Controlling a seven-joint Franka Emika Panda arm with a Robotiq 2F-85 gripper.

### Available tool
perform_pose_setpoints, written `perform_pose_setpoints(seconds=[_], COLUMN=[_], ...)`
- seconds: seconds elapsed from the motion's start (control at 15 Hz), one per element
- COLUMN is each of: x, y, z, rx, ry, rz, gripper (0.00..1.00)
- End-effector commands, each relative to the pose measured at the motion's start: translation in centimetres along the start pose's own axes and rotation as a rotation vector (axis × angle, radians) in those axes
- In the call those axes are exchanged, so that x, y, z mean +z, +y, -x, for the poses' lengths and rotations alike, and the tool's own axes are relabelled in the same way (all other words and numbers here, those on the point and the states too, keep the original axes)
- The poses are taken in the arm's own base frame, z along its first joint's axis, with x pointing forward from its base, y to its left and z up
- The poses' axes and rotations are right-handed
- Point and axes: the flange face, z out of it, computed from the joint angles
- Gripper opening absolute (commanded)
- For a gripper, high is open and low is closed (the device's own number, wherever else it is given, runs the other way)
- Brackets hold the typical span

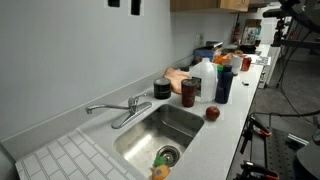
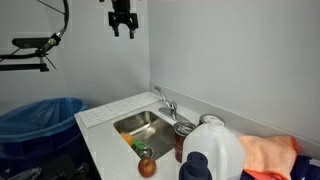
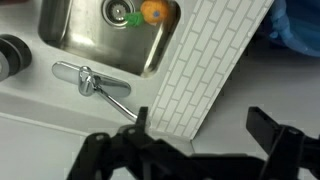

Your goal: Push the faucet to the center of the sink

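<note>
The chrome faucet (image 1: 118, 108) (image 2: 165, 102) stands behind the steel sink (image 1: 178, 125) (image 2: 133, 125). In the wrist view its base (image 3: 88, 80) sits below the sink (image 3: 75, 40), with the base plate lying along the rim and the thin spout pointing toward the gripper. My gripper (image 2: 122, 22) hangs high above the counter, far from the faucet, and only its tip shows at the top edge of an exterior view (image 1: 125, 4). Its fingers (image 3: 205, 125) are open and empty, over the counter's back edge beside the drainboard.
A white tiled drainboard (image 1: 65, 155) (image 2: 105, 112) (image 3: 200, 60) adjoins the sink. An orange and green item (image 1: 160, 167) (image 3: 148, 12) lies by the drain. A red apple (image 1: 212, 113), a jar, a blue bottle (image 1: 222, 85) and a white jug (image 1: 203, 75) crowd the counter. A blue bin (image 2: 40, 120) stands beyond.
</note>
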Motion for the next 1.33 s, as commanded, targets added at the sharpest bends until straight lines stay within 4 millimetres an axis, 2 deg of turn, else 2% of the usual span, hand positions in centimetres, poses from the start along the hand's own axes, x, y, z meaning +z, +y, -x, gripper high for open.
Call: perform_pose_setpoints(seconds=[0.0, 0.2, 0.4, 0.47, 0.53, 0.67, 1.0, 1.27], x=[4.0, 9.3, 13.4, 13.8, 13.7, 15.1, 14.7, 18.8], y=[-1.2, -1.0, 0.0, 0.1, 0.3, 0.6, 0.6, 2.3], z=[-6.7, -10.2, -12.8, -13.1, -11.3, -12.5, -13.2, -14.1], rx=[0.047, 0.087, 0.137, 0.153, 0.119, 0.135, 0.150, 0.234], ry=[0.025, -0.010, -0.041, -0.056, -0.051, -0.054, -0.031, 0.035], rz=[0.013, 0.032, 0.038, 0.024, 0.026, 0.023, 0.027, 0.023], gripper=[1.00, 1.00, 1.00, 1.00, 1.00, 1.00, 1.00, 1.00])
